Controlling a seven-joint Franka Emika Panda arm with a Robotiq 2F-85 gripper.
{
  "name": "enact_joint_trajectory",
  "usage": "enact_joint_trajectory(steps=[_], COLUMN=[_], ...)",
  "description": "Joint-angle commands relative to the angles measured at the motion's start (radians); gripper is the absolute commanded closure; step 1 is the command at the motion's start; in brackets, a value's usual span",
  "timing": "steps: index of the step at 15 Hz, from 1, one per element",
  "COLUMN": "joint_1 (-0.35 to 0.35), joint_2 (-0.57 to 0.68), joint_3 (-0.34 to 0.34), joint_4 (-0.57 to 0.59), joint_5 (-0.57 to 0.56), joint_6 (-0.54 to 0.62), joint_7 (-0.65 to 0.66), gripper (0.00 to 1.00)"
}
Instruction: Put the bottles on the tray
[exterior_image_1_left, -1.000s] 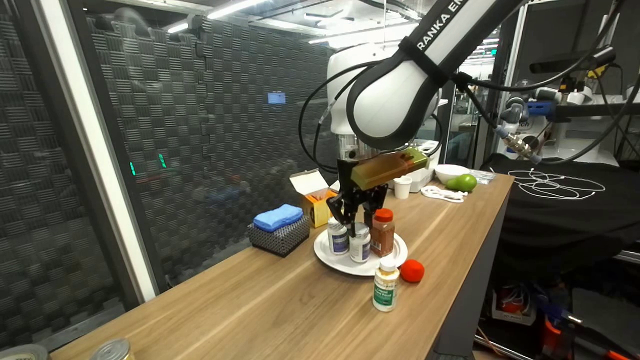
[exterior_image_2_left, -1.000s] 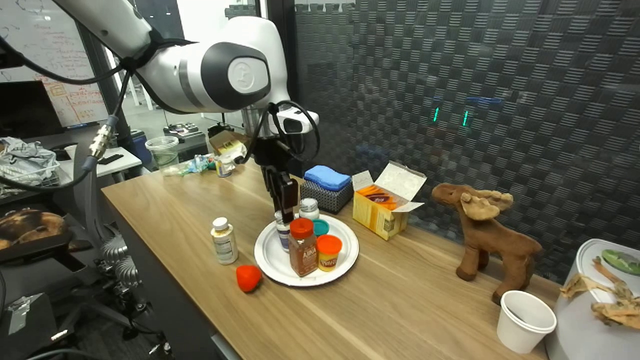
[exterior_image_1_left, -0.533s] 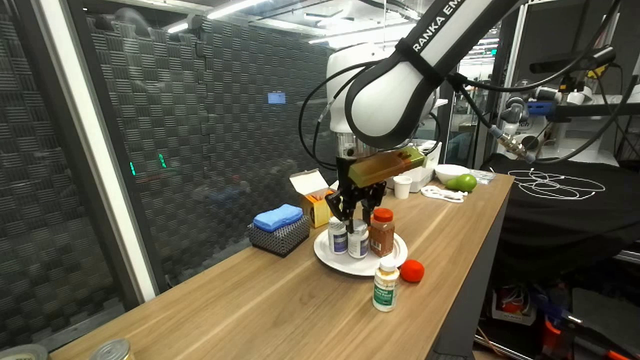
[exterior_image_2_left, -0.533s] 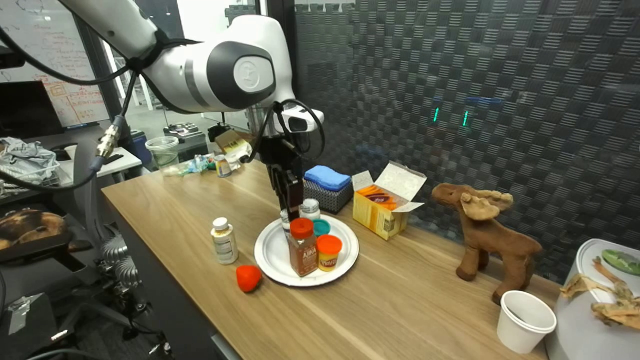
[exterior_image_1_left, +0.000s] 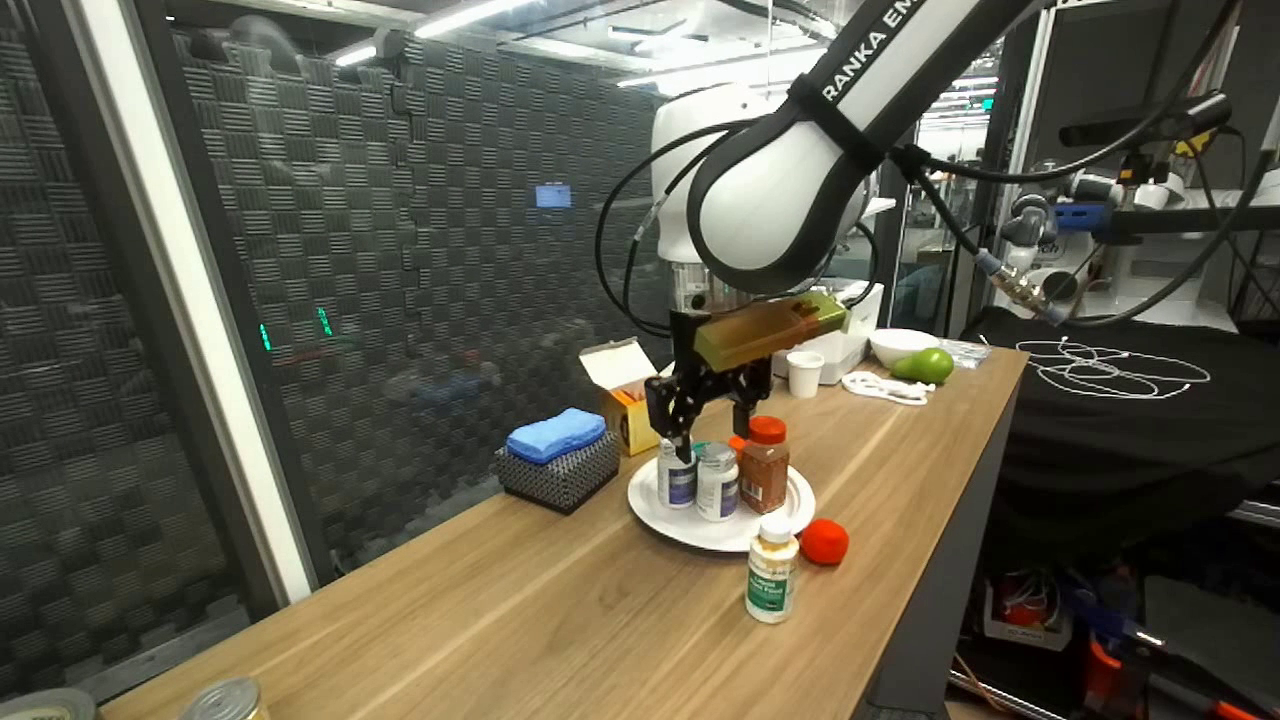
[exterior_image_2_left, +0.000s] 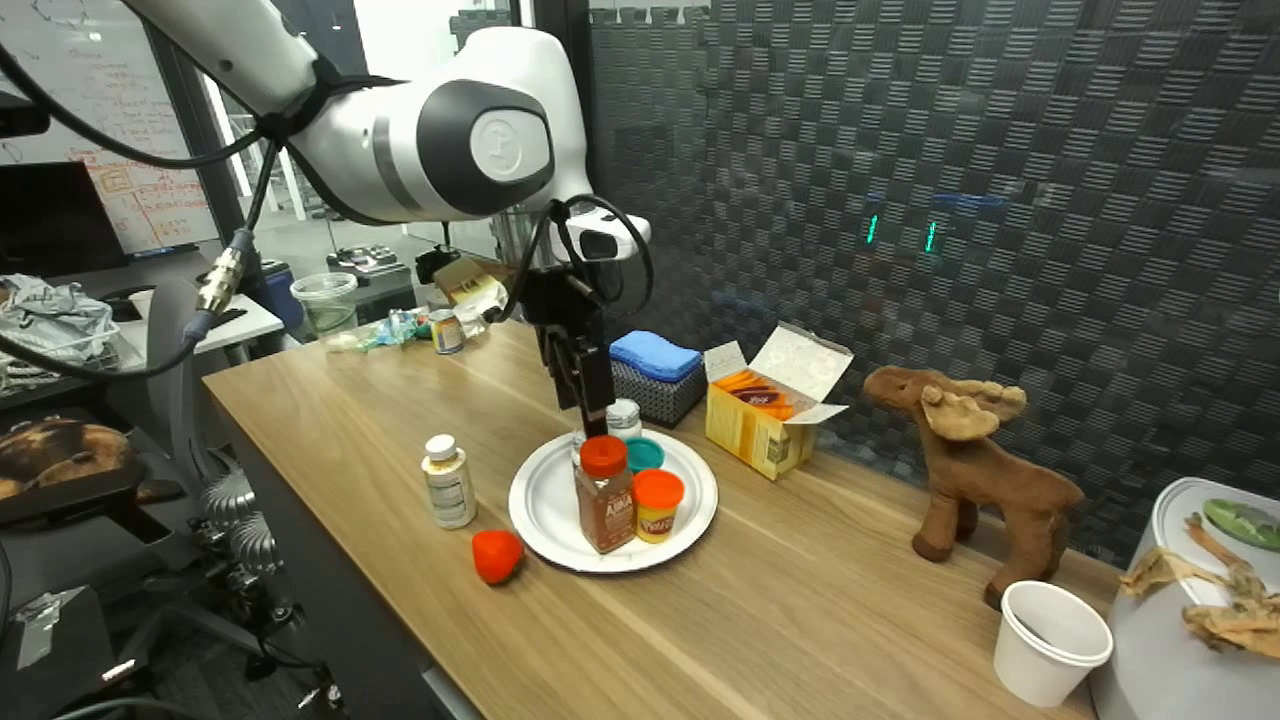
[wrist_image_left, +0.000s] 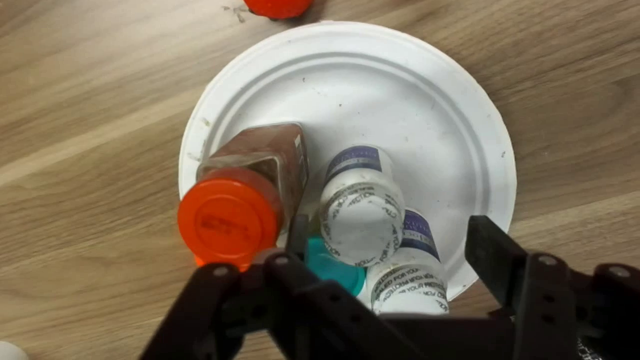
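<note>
Gripper spread wide over round white plate, holding nothing. In an exterior view: two purple-labelled pill bottles, red-capped spice jar upright on plate; green-labelled white bottle off it, 5 o'clock.

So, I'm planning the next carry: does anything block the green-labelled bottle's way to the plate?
Nothing visible stands directly between the green-labelled bottle and the plate; the red object sits beside that path, near the plate's edge.
</note>
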Motion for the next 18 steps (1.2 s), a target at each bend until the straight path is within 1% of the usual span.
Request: enact_joint_trajectory(steps=[1, 5, 8, 10, 12, 14, 16, 18], joint_1=[0.012, 0.031, 0.067, 0.071, 0.077, 0.064, 0.053, 0.044], joint_2=[-0.016, -0.061, -0.142, -0.210, -0.273, -0.322, -0.366, -0.393], joint_3=[-0.011, -0.006, -0.003, 0.034, 0.056, 0.093, 0.120, 0.139], joint_4=[0.011, 0.010, -0.033, -0.078, -0.136, -0.190, -0.249, -0.299], joint_5=[-0.022, -0.035, -0.064, -0.027, -0.059, -0.028, -0.015, 0.005], joint_6=[0.021, -0.001, -0.035, -0.094, -0.117, -0.146, -0.139, -0.112], joint_7=[0.021, 0.037, 0.121, 0.145, 0.214, 0.228, 0.239, 0.213], gripper=[0.00, 0.00, 0.00, 0.00, 0.00, 0.00, 0.00, 0.00])
